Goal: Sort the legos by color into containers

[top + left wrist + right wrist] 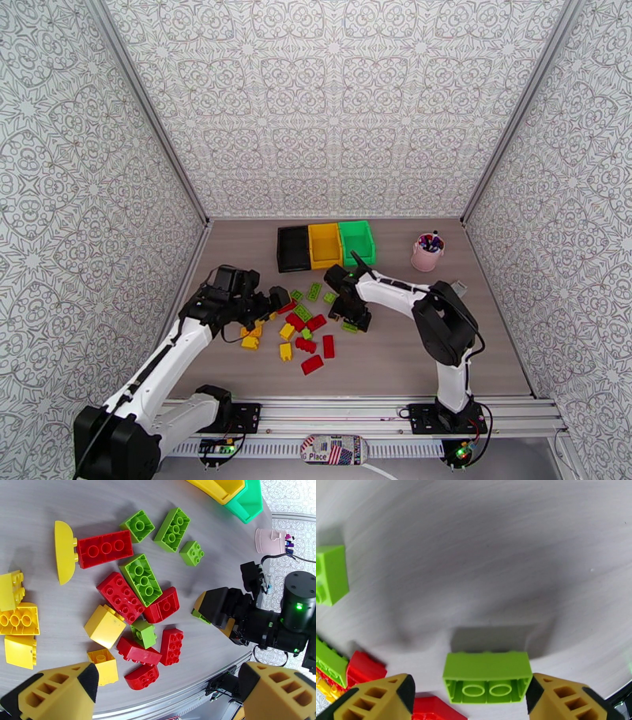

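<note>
Bright, even light; soft shadows.

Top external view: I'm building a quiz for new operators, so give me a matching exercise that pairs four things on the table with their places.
Things:
1. black bin
2. yellow bin
3. green bin
4. pink cup of pens

Places:
A. middle of the bin row
B. standing apart, right of the bins
C. left end of the bin row
D. right end of the bin row

Pairs: 1-C, 2-A, 3-D, 4-B
</note>
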Tool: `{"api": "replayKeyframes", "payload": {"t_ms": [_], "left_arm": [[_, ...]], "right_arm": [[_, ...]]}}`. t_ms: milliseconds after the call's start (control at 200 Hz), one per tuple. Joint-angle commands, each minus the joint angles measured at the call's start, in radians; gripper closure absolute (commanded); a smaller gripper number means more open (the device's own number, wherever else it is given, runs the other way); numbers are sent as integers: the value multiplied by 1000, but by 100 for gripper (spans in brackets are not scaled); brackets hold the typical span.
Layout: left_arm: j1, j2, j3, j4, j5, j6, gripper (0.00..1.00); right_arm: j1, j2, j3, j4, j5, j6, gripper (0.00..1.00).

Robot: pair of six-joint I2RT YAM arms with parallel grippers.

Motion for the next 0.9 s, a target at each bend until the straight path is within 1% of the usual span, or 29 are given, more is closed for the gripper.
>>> {"api": "replayKeyframes", "payload": {"t_ms": [0,105,285,490,705,895], "left_arm": [[10,-9,-19,-13,13,6,1],[10,-3,-19,-6,13,0,1],[5,34,-11,15,11,-11,1],[-48,109,22,56,-15,-33,1],[-142,276,110,139,-34,-73,1],[-231,459,294,155,-55,-79,1]], "right_arm": [[3,17,23,-44,28,-2,24],[3,16,0,-27,21,-6,26],[-6,19,-38,7,-3,-13,35],[-32,-23,-85,53,-21,-34,44],[-101,-125,-123,77,-33,-74,55],[-219,-222,-159,120,-110,-126,57]]}}
